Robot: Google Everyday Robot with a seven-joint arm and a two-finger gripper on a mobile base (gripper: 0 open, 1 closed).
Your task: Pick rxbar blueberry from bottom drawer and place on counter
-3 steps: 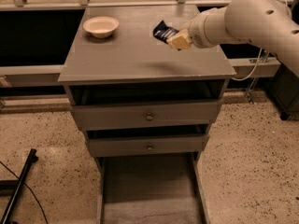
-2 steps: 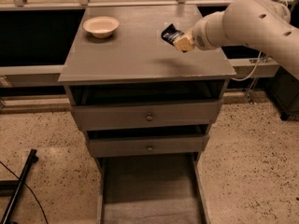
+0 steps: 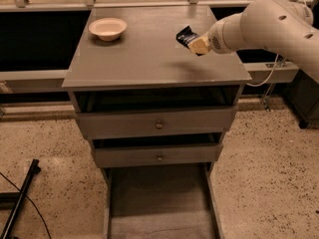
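My gripper [image 3: 196,43] reaches in from the right over the right side of the counter [image 3: 144,54]. It is opening around the rxbar blueberry [image 3: 186,35], a dark navy bar that sticks out to the upper left of the pale fingertips [image 3: 199,46] and hangs a little above the grey top. The bottom drawer [image 3: 158,203] is pulled out at the foot of the cabinet, a grey tray with nothing visible in it.
A cream bowl [image 3: 107,28] sits at the counter's back left. Two upper knobbed drawers [image 3: 158,125] stand slightly ajar. A railing and dark panels run behind the cabinet. A black stand leg [image 3: 20,203] lies on the speckled floor at lower left.
The gripper with the bar has shifted slightly to the right and lower over the counter's right side. Nothing else has moved.
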